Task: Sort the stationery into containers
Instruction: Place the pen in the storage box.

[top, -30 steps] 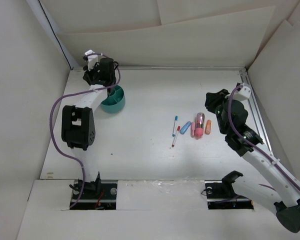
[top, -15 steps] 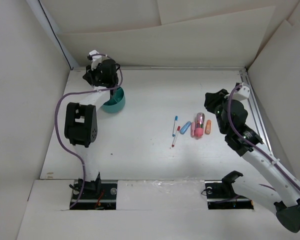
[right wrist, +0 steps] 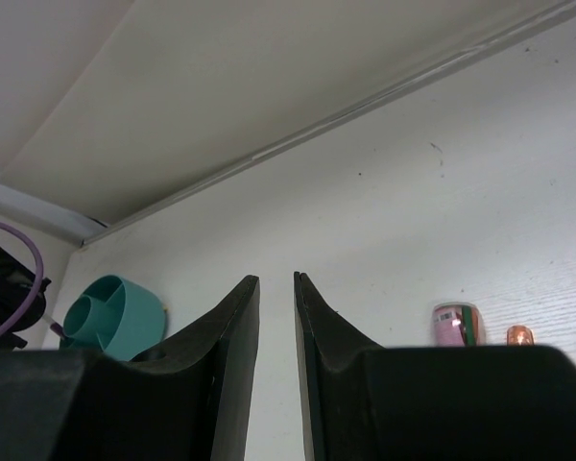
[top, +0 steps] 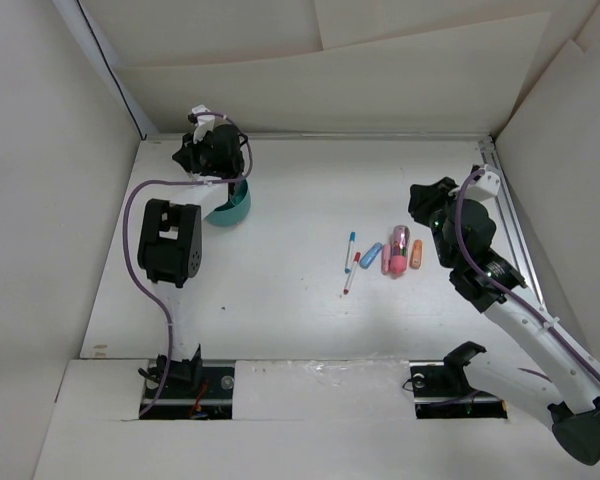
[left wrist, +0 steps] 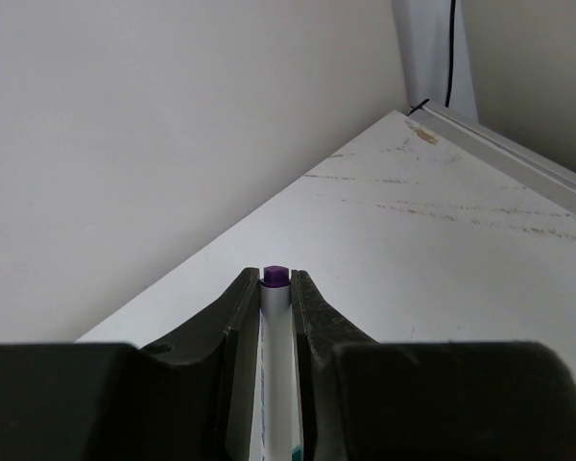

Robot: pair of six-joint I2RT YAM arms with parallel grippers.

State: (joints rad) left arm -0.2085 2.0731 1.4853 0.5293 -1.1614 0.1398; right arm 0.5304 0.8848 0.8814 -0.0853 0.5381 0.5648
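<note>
My left gripper hangs over the back rim of the teal cup at the table's back left. In the left wrist view it is shut on a white pen with a purple cap. The other stationery lies right of centre: a blue-capped pen, a red-capped pen, a blue marker, pink pieces and an orange piece. My right gripper hovers just right of them, its jaws a narrow gap apart and empty.
White walls enclose the table on the back, left and right. A metal rail runs along the right edge. The right wrist view shows the teal cup far left and the pink and orange pieces at right.
My left gripper has moved right and slightly toward the front with the pen, and now covers more of the teal cup. The right arm has not moved.
</note>
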